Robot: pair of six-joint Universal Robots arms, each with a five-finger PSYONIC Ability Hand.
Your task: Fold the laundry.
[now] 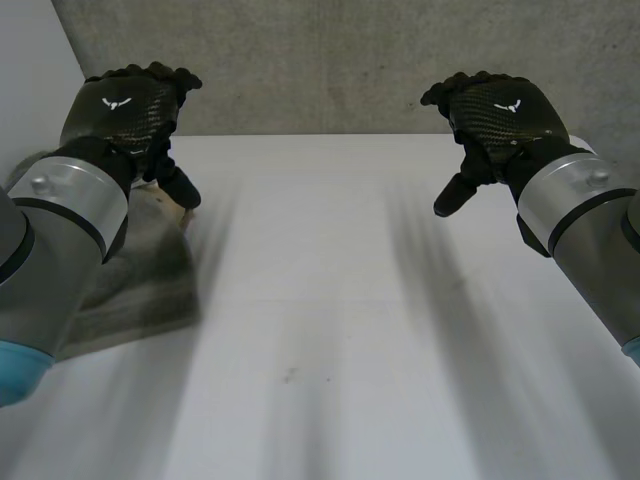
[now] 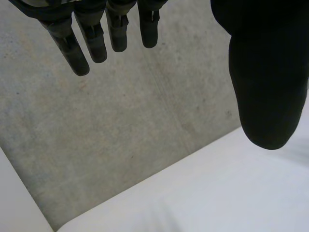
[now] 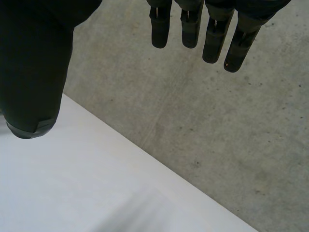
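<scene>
1. Your grey towel (image 1: pixel 145 285) lies at nine o'clock on the counter (image 1: pixel 350 330), partly under the left arm. Expect it soft and limp, so pinch a corner.
2. Farther off, your left hand (image 1: pixel 125 105) at eleven and right hand (image 1: pixel 495 115) at one hang empty, fingers straight.

no readable text, white emblem (image 1: pixel 118 103) on back of left hand (image 1: pixel 128 118) and right hand (image 1: pixel 498 120)
</scene>
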